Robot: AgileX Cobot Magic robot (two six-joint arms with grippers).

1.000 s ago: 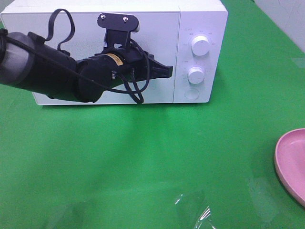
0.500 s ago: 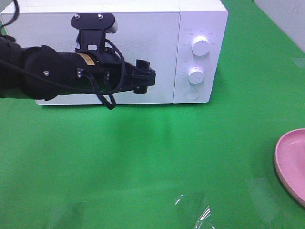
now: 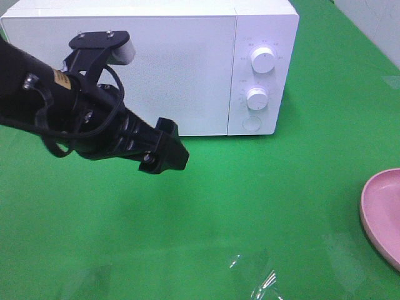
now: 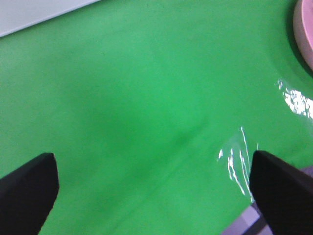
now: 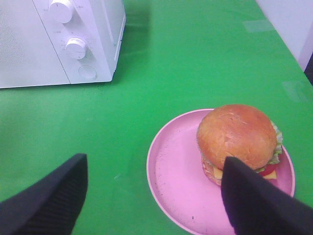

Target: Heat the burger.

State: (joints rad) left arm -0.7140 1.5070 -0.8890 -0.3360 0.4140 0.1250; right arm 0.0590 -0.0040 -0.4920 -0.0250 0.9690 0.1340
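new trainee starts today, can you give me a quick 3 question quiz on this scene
1. True or false: the microwave door is shut.
2. What does the burger sit on? A) the green tablecloth B) the pink plate C) the microwave's top
3. Fill in: both the left claw and the right claw are ____ and hold nothing.

Key:
1. True, the door sits flush with the control panel.
2. B, toward one side of the plate.
3. Open.

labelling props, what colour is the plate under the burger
Pink; the plate shows best in the right wrist view.
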